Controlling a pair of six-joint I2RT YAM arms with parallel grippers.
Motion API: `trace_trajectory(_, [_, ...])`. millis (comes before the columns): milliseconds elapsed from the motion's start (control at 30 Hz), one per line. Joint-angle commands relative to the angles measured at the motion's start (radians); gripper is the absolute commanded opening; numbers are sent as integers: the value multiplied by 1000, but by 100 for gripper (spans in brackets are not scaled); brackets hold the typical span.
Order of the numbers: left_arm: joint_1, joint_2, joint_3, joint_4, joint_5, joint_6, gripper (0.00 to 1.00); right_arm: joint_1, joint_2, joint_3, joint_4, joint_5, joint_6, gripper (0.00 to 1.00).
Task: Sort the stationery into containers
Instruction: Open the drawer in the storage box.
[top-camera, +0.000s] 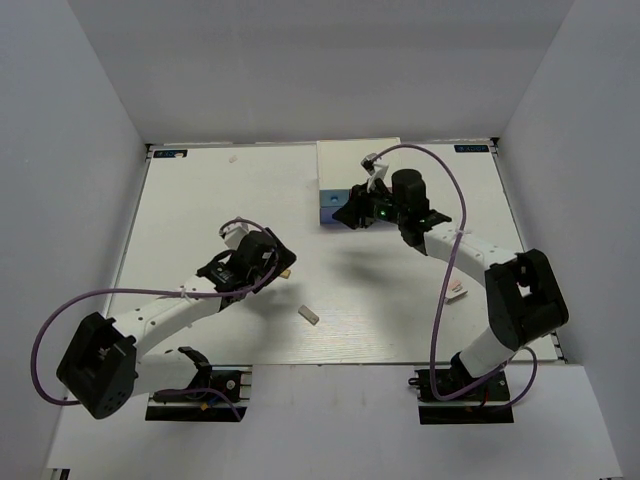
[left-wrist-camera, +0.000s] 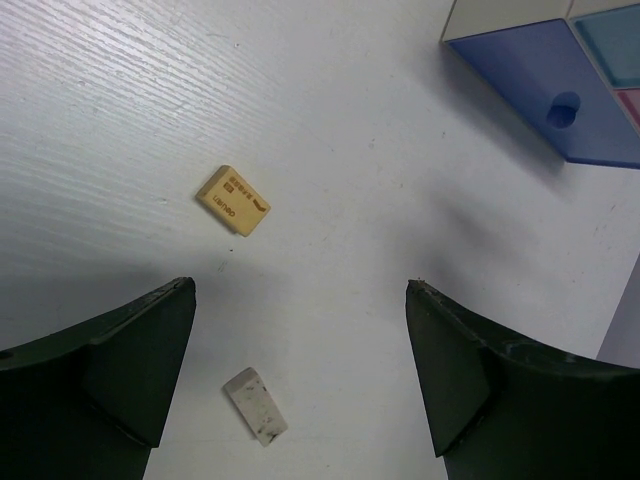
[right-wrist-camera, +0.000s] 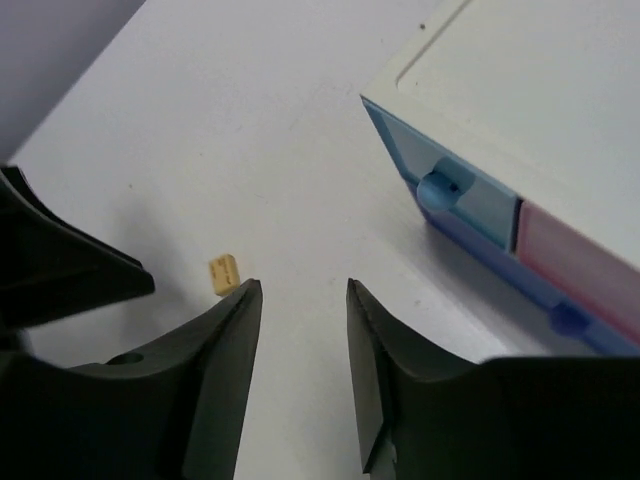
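Observation:
A tan eraser (left-wrist-camera: 232, 200) lies on the white table ahead of my left gripper (left-wrist-camera: 300, 287), which hangs open and empty. A grey-white eraser (left-wrist-camera: 255, 405) lies below and between its fingers, touching neither. From above, the tan eraser (top-camera: 287, 270) sits by the left gripper (top-camera: 275, 262) and the grey-white one (top-camera: 309, 314) nearer the front. The white drawer unit (top-camera: 358, 170) stands at the back, its purple-blue drawer (left-wrist-camera: 545, 85) pushed in. My right gripper (right-wrist-camera: 300, 285) hovers in front of the unit, jaws partly apart with nothing between them. Its view also catches the tan eraser (right-wrist-camera: 224, 273).
The light blue drawer (right-wrist-camera: 455, 180) and pink drawer (right-wrist-camera: 575, 250) look pushed in. A small pinkish-white block (top-camera: 457, 290) lies beside the right arm. Another tiny pale piece (top-camera: 232, 157) rests near the table's back left edge. White walls enclose the table on three sides.

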Motion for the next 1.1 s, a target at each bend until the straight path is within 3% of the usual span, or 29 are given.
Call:
trace_trajectory(0, [3, -34, 11, -21, -4, 32, 95, 34, 17, 37, 15, 140, 245, 47])
trace_trajectory(233, [3, -98, -26, -30, -24, 23, 95, 58, 68, 74, -33, 268, 458, 54])
trace_trajectory(433, [3, -108, -35, -49, -33, 14, 95, 64, 121, 132, -51, 351, 523, 56])
trace_trajectory(700, [3, -119, -44, -58, -43, 14, 95, 61, 192, 183, -50, 383, 549, 48])
trace_trajectory(1067, [3, -108, -26, -58, -43, 14, 95, 63, 219, 171, -14, 440, 564, 45])
